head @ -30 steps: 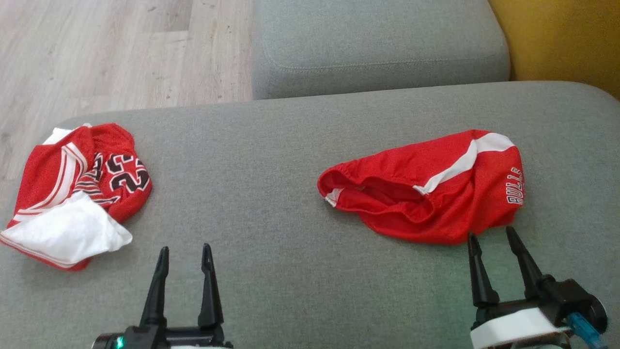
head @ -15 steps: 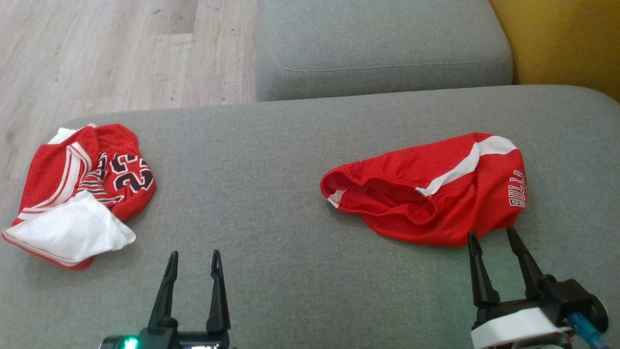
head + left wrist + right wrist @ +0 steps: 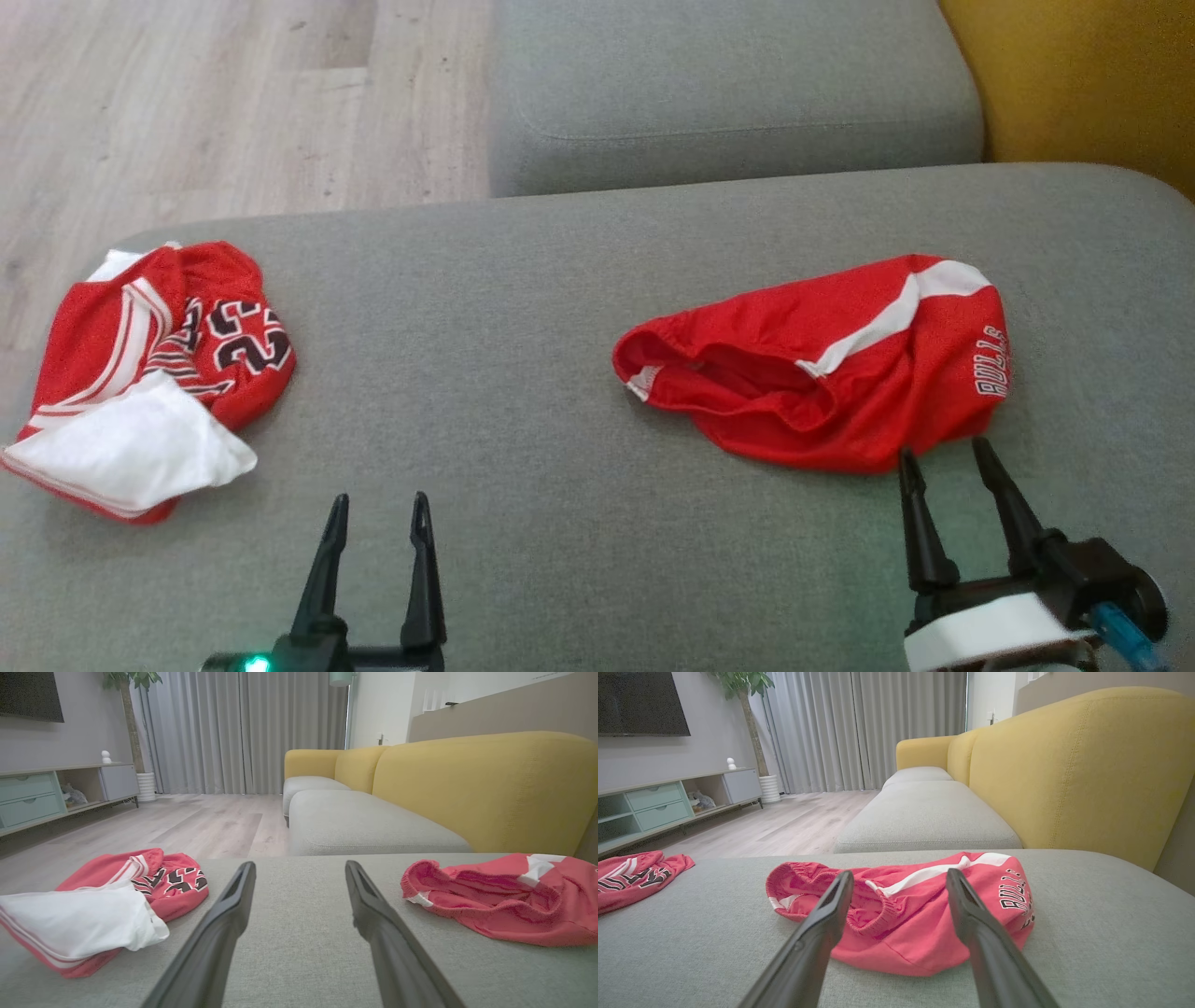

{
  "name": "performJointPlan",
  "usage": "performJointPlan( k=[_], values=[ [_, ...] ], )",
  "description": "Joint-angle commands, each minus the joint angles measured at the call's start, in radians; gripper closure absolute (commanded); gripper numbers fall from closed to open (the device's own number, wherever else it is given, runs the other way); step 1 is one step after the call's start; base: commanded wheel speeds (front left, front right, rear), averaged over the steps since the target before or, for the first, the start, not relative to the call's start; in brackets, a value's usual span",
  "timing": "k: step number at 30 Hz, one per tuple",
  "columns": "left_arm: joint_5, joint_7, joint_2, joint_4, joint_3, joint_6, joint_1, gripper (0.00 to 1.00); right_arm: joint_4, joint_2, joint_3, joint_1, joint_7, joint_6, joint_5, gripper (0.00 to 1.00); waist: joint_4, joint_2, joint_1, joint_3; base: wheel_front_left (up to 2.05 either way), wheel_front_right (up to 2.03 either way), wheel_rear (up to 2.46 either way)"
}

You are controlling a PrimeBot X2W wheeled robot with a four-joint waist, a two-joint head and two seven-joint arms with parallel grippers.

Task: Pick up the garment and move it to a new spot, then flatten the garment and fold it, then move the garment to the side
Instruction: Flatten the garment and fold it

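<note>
Grey woven fabric covers the seat cushion [image 3: 560,532] nearest the robot, and both grippers sit low over its front part. The left gripper [image 3: 379,499] is empty, with its two dark fingers parted over bare cushion. The right gripper [image 3: 941,450] is also empty and spread just as wide. Its tips are at the near hem of the red shorts [image 3: 840,383], though whether they touch the cloth cannot be told.

The red shorts lie crumpled on the right half of the cushion, with a white stripe across the top and BULLS lettering on the right leg. The elastic waistband gapes towards the middle of the cushion. They look thin, light and limp, probably a slick mesh that will sag and slide. A pinch on the flat hem may catch only one layer. The gathered waistband rim stands up thicker and looks like the surer place to take hold.

A red and white jersey [image 3: 149,373] with black numerals lies bunched at the cushion's far left edge, well apart from the shorts. Beyond are a second cushion [image 3: 728,93], the wooden floor [image 3: 233,103] and a yellow backrest [image 3: 1083,75]. Grey curtains [image 3: 243,732] hang farthest off.
</note>
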Motion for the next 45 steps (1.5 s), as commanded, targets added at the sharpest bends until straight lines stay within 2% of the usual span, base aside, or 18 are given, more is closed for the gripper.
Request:
performJointPlan(
  k=[1,5,12,13,14,15,18,21,26,32,38,45],
  values=[
    [-0.014,-0.008,-0.007,-0.027,0.023,-0.010,-0.031,0.00,-0.035,-0.005,0.033,-0.026,-0.004,0.008,0.001,0.00,-0.011,-0.0001,0.0000,0.007,0.00,0.00,0.00],
    [-0.071,-0.008,-0.007,-0.010,0.008,-0.039,-0.048,0.00,-0.043,-0.004,0.050,-0.036,-0.004,0.008,-0.010,0.00,-0.054,-0.0001,0.0000,0.025,0.00,0.00,0.00],
    [-0.320,-0.008,-0.007,0.094,-0.076,-0.137,-0.132,0.00,-0.062,-0.004,0.072,-0.063,-0.004,0.008,-0.013,0.00,-0.171,-0.0001,0.0000,0.086,0.00,0.00,0.00],
    [-0.368,-0.008,-0.007,0.109,-0.095,-0.153,-0.153,0.00,-0.066,-0.004,0.077,-0.070,-0.004,0.008,-0.013,0.00,-0.190,-0.0001,0.0000,0.103,0.00,0.00,0.00],
    [-0.469,-0.008,-0.007,0.152,-0.147,-0.184,-0.203,0.00,-0.074,-0.004,0.081,-0.086,-0.004,0.008,-0.011,0.00,-0.224,-0.0001,0.0000,0.131,0.00,0.00,0.00],
    [-0.469,-0.008,-0.007,0.152,-0.147,-0.184,-0.203,0.00,-0.074,-0.004,0.081,-0.086,-0.004,0.008,-0.011,0.00,-0.224,-0.0001,0.0000,0.131,0.00,0.00,0.00],
    [-0.596,0.012,-0.007,0.219,-0.235,-0.207,-0.295,0.00,-0.084,-0.004,0.080,-0.108,-0.004,0.008,-0.003,0.00,-0.268,-0.0001,0.0000,0.167,0.00,0.00,0.00],
    [-0.724,0.076,-0.007,0.265,-0.323,-0.220,-0.386,0.00,-0.090,-0.004,0.086,-0.125,-0.004,0.008,0.002,0.00,-0.306,-0.0001,0.0000,0.197,0.00,0.00,0.00],
    [-0.897,0.151,-0.007,0.308,-0.437,-0.206,-0.531,0.00,-0.096,-0.004,0.094,-0.147,-0.004,0.008,0.008,0.00,-0.356,-0.0001,0.0000,0.237,0.00,0.00,0.00],
    [-1.013,0.122,-0.007,0.370,-0.507,-0.165,-0.680,0.00,-0.096,-0.004,0.112,-0.171,-0.004,0.008,0.021,0.00,-0.411,-0.0001,0.0000,0.275,0.00,0.00,0.00],
    [-1.080,0.092,-0.007,0.456,-0.545,-0.132,-0.769,0.00,-0.093,-0.004,0.111,-0.175,-0.004,0.008,0.035,0.00,-0.458,-0.0001,0.0000,0.297,0.00,0.00,0.00],
    [-1.138,0.041,-0.007,0.520,-0.564,-0.150,-0.815,0.00,-0.091,-0.004,0.113,-0.173,-0.004,0.008,0.040,0.00,-0.486,-0.0001,0.0000,0.299,0.00,0.00,0.00]
  ],
)
